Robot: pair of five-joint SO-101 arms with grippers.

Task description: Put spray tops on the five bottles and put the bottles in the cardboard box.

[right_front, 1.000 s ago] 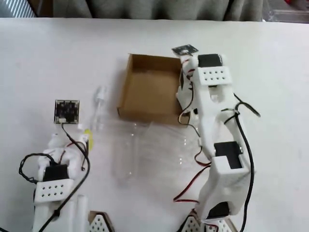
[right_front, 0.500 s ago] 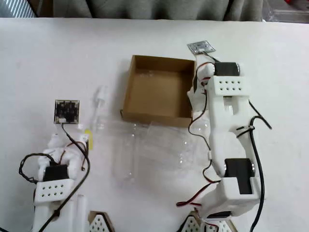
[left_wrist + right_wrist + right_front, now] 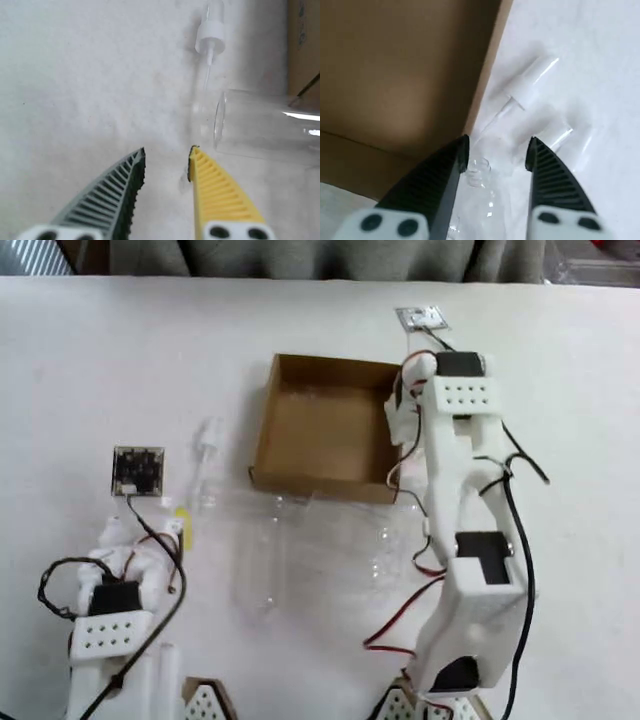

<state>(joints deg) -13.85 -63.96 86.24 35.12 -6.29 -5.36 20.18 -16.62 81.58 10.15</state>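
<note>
The cardboard box [image 3: 325,430] stands open mid-table, and its brown inside [image 3: 405,65] looks bare. My right arm [image 3: 455,440] lies along the box's right wall. Its gripper [image 3: 497,150] is open just outside that wall, over the neck of a clear bottle [image 3: 480,175]. Two white spray tops [image 3: 532,75] lie on the table beyond it. My left gripper [image 3: 166,160] is open above bare table. Just ahead of it lie a loose spray top [image 3: 210,37] and an uncapped clear bottle [image 3: 265,127]. Several clear bottles [image 3: 300,550] lie in front of the box.
The left arm [image 3: 120,580] sits at the near left corner, with the spray top [image 3: 208,435] and its bottle between it and the box. A box edge [image 3: 302,45] borders the left wrist view. White table stretches left and behind the box.
The right arm swung to the right, then stretched farther from me along the box's right wall. The box slid slightly right. The left arm stayed still.
</note>
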